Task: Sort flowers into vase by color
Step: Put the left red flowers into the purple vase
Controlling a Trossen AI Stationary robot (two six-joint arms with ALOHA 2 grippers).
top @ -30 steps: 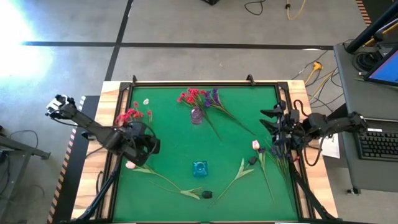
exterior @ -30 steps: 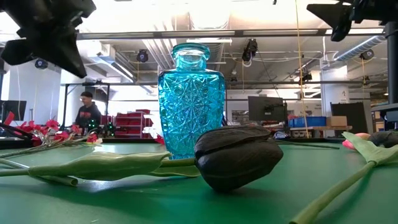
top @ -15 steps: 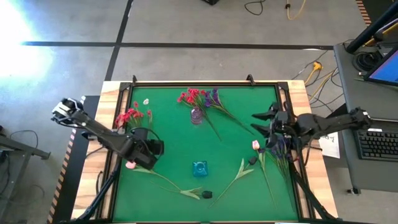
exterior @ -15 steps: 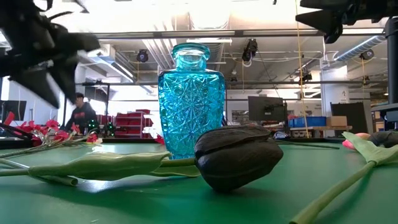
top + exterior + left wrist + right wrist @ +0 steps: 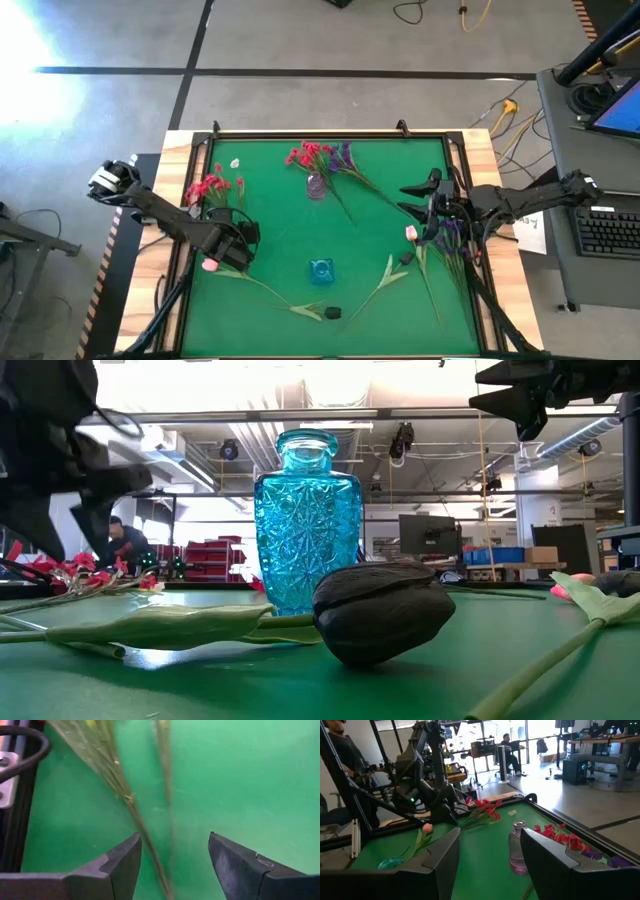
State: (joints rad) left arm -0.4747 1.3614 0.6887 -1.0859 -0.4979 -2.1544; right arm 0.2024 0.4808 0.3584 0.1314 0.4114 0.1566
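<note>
My left gripper hangs open low over the table's left part, pointing steeply down. In the left wrist view its fingers stand on either side of thin green stems lying on the mat. The stem of a pale pink tulip bud runs from there toward the near edge. Red flowers lie at the left edge. More red and purple flowers lie beside a small clear purple vase. A blue glass vase stands near the middle. My right gripper is open and level, high at the right.
Two dark tulips, a pink tulip and purple sprays lie on the mat's right and near parts. A raised black frame rims the table. A person shows in the room behind.
My left gripper has come down toward the mat, tipping and rolling, and has gone from shut to open, as the low view shows. My right gripper has moved a little toward the table's middle. The flowers and vases lie as before.
</note>
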